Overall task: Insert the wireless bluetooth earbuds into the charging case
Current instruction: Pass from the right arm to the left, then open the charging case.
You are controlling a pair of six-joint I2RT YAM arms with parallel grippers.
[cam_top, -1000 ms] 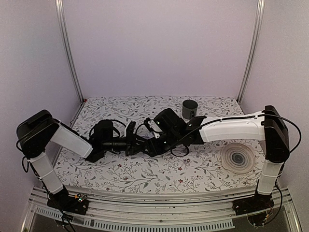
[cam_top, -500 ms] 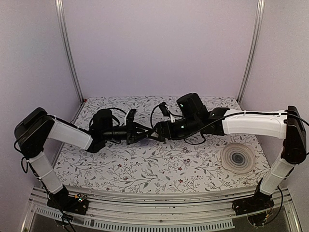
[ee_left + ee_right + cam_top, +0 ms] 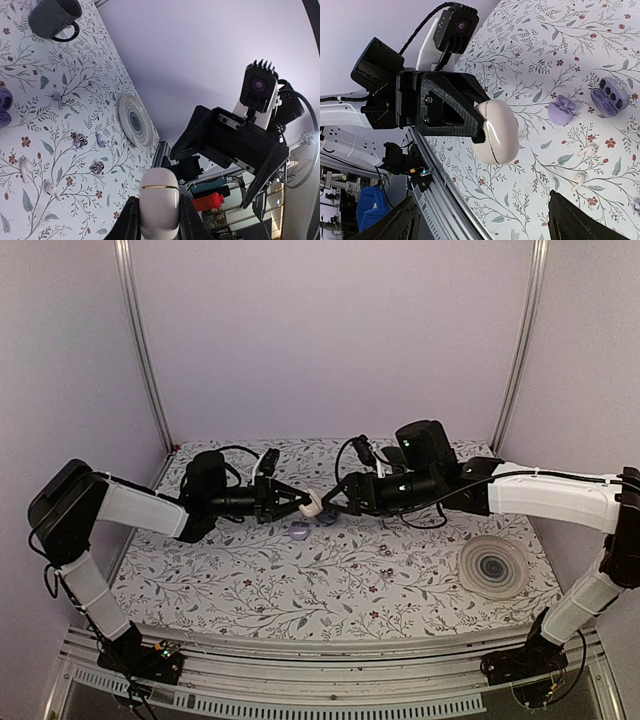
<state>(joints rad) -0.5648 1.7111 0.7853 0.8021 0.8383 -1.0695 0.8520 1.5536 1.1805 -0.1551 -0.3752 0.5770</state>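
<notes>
I see a lilac charging case (image 3: pixel 609 96), a cream pebble case (image 3: pixel 159 202), a dark grey mug (image 3: pixel 52 17), and a white tabletop (image 3: pixel 300 590) printed with floral sprigs.

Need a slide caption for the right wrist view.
Left gripper holds a closed white case above the floral table; two white earbuds lie loose on it.

Charging case (image 3: pixel 496 131) in left end effector (image 3: pixel 483 125)

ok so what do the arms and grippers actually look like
The left arm and right arm have white shells between black joints, with loose black cables. The left gripper and right gripper are black angular blocks, each with a small camera on a white bracket.
</notes>
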